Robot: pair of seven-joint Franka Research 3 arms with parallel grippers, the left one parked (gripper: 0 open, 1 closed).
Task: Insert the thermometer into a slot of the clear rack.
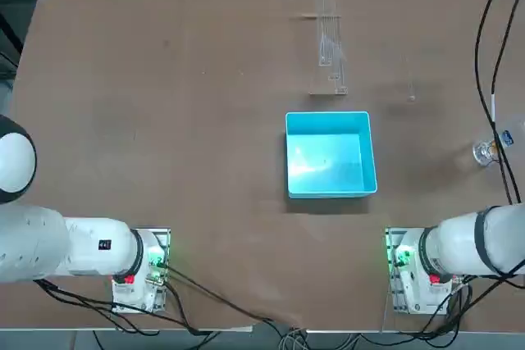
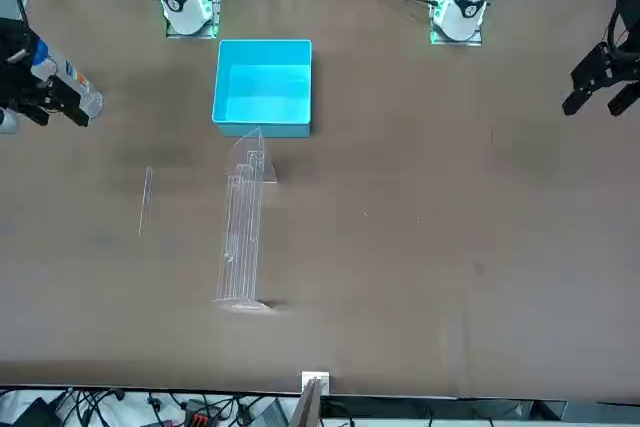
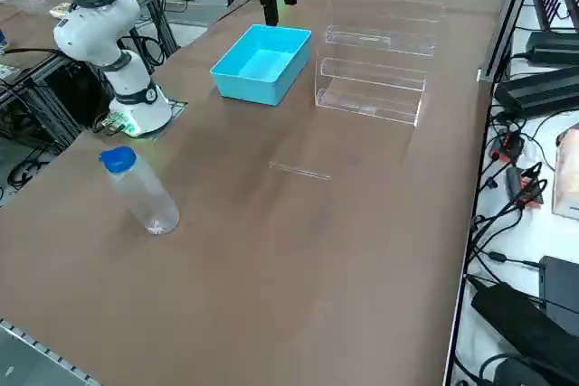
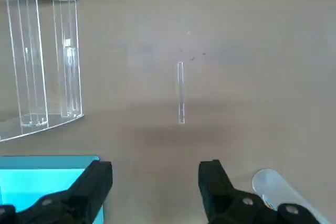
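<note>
The thermometer [image 4: 180, 93] lies flat on the brown tabletop [image 2: 450, 227]. It is a thin clear glass stick and it is hard to see. Nothing is touching it. In the front view it [image 2: 145, 200] lies beside the clear rack [image 2: 243, 232], with bare tabletop between the two. The top view shows only a faint line for it [image 1: 410, 79], off to the rack's [image 1: 328, 34] right side. In the right side view it [image 3: 299, 171] lies in front of the rack [image 3: 375, 65].

The clear rack stands just past the blue bin [image 1: 330, 153], on the side away from the robot. The rack is long and thin, and one end is close to the bin. No thermometer sits in its slots.

The right claw [image 4: 155, 182] is up in the air, above the tabletop. Its two black fingers [image 4: 94, 182] are wide apart and hold nothing. In the wrist view the thermometer shows ahead of the gap between the fingers, and the rack [image 4: 42, 61] and a corner of the bin [image 4: 47, 174] are off to one side. In the front view the claw [image 2: 50, 97] hangs to the side of the bin [image 2: 264, 85], well apart from the thermometer.

A clear bottle [image 3: 140, 192] with a blue cap stands on the tabletop, far from the bin, near the right arm's base [image 3: 140, 110]
</note>
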